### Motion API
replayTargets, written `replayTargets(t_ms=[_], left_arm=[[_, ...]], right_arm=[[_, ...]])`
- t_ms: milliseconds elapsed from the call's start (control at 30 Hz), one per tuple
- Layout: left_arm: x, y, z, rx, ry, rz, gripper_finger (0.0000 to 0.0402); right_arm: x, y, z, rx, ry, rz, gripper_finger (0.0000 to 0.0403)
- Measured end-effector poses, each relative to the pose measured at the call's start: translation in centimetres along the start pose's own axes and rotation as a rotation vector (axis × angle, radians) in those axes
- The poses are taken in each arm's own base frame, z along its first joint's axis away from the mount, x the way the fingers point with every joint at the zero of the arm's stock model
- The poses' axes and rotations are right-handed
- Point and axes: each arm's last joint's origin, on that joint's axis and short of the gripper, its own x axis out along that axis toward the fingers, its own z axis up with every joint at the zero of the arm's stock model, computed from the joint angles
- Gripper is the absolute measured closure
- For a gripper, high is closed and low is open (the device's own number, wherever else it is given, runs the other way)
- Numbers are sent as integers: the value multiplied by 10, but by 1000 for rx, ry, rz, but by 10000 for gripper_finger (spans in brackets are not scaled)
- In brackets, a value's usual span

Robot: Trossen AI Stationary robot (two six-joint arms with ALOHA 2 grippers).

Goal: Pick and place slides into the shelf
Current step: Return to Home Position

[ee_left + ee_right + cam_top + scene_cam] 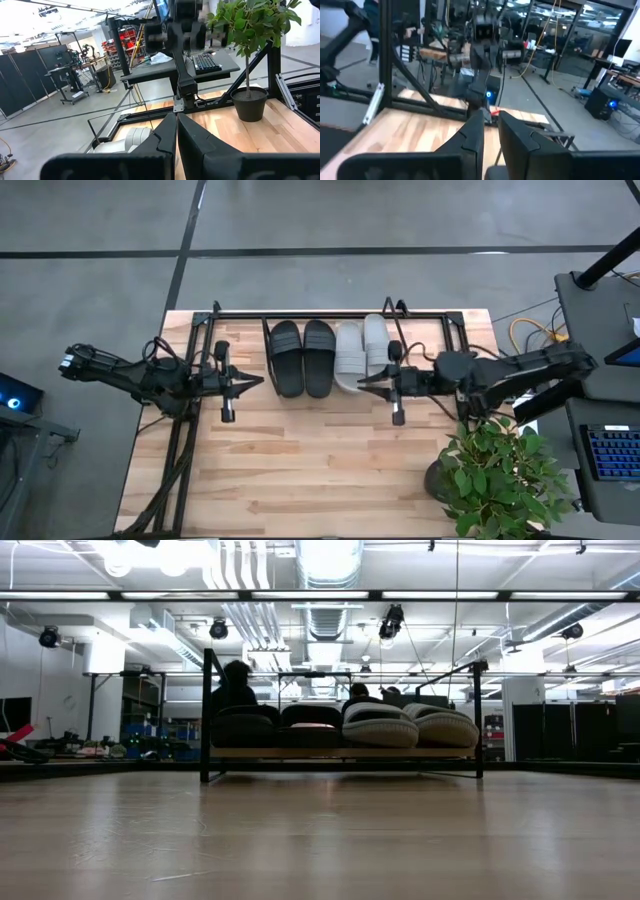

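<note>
All four slides sat side by side in the shelf (240, 314) at the table's (320, 470) far edge, the black pair (302, 357) on the left and the grey pair (360, 352) on the right. The left gripper (255, 383) hung just beside the black pair, fingers pressed together. The right gripper (365, 380) faced it near the grey pair, fingers drawn almost together and holding nothing.

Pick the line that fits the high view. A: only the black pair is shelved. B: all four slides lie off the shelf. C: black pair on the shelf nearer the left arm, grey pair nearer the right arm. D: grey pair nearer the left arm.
C: on the shelf the black pair sits toward the left arm, the grey pair beside it toward the right arm.
</note>
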Motion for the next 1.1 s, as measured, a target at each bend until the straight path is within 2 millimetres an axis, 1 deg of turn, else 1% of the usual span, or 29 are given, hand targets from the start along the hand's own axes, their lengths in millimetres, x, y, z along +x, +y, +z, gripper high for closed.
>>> replayTargets(t_ms=[133, 233, 333, 433, 633, 767, 833, 933, 1100], left_arm=[[0, 0, 0, -1, -2, 0, 402], [0, 0, 0, -1, -2, 0, 402], [0, 0, 0, 0, 2, -1, 402], [1, -1, -1, 1, 7, -2, 402], [2, -1, -2, 2, 11, -3, 402], [3, -2, -2, 0, 14, -4, 402], [3, -2, -2, 0, 15, -4, 402], [3, -2, -2, -1, 14, -4, 402], [3, -2, -2, 0, 15, -4, 402]], right_arm=[[13, -12, -32, 3, 19, -28, 355], [19, -21, -44, -4, 59, -69, 355], [20, -27, -53, 0, 78, -96, 355], [17, -26, -64, -5, 78, -100, 355], [6, -16, -99, -12, -18, -43, 356], [0, -13, -121, -3, 27, -36, 356], [-3, -12, -125, 0, 32, -35, 356], [-13, -13, -121, -2, -3, -43, 356], [-40, -14, -115, -7, -18, -49, 356]])
